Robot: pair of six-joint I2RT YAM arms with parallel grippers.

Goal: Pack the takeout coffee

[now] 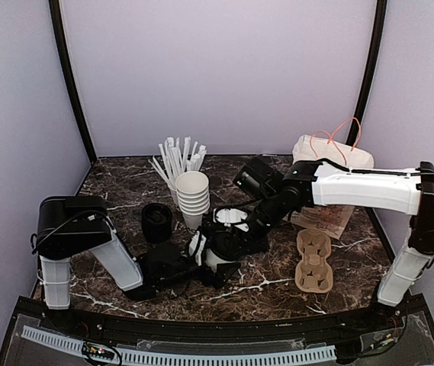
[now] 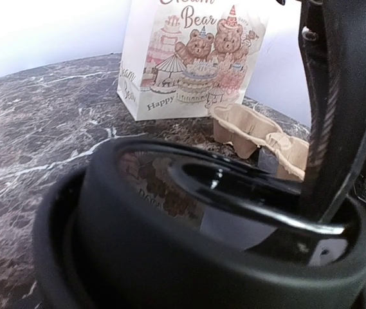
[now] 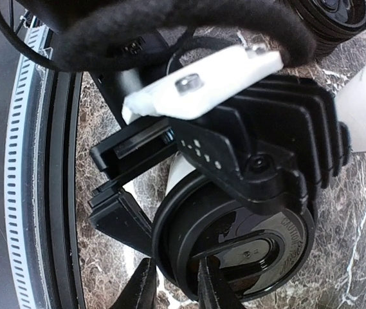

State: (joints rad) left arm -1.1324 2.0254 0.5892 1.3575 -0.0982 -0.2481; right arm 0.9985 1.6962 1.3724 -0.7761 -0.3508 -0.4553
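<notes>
Takeout coffee (image 3: 234, 244) sits directly under right gripper (image 3: 176, 264), which pinches lid rim: one finger in lid recess, other outside. Left gripper (image 3: 105, 187) is spread wide, straddling cup wall, doesn't look clamped.

My guess: paper cup is light, squashy, sloshy if full. Lid could pop off, so I'd grab wall just under rim, gently.

Cardboard carrier (image 1: 313, 263) is off to right of both grippers, pockets empty. Bear-print bag (image 2: 189, 58) stands beyond carrier, can't see inside.
</notes>
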